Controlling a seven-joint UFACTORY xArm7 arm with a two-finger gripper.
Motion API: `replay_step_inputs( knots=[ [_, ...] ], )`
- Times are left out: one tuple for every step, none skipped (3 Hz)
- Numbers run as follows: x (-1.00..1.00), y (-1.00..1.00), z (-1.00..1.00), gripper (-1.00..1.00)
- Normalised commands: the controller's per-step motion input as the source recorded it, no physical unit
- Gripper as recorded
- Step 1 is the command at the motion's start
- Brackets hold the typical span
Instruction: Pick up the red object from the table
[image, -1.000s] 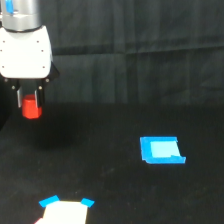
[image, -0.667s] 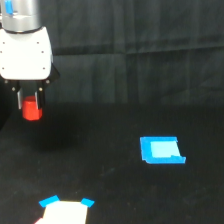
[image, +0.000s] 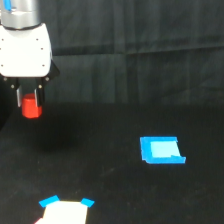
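One red object (image: 31, 106) hangs clamped between the fingers of the gripper (image: 31, 102), lifted clear of the table (image: 115, 195) at the exterior view's left, a faint shadow on the surface below it. The pick-up looks essentially done; only holding or carrying the block remains. A blue rectangle (image: 161, 150) lies well apart to the right, untouched.

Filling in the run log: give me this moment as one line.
arm: upper left of exterior view | pincer: shut on red object | red object: off the table | blue rectangle: on table, untouched
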Motion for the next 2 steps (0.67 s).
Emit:
replay_step_inputs(
  knots=[
    [0.49,-0.31,0.11,-0.96],
    [0.07,-0.17,0.03,-1.0]
  ],
)
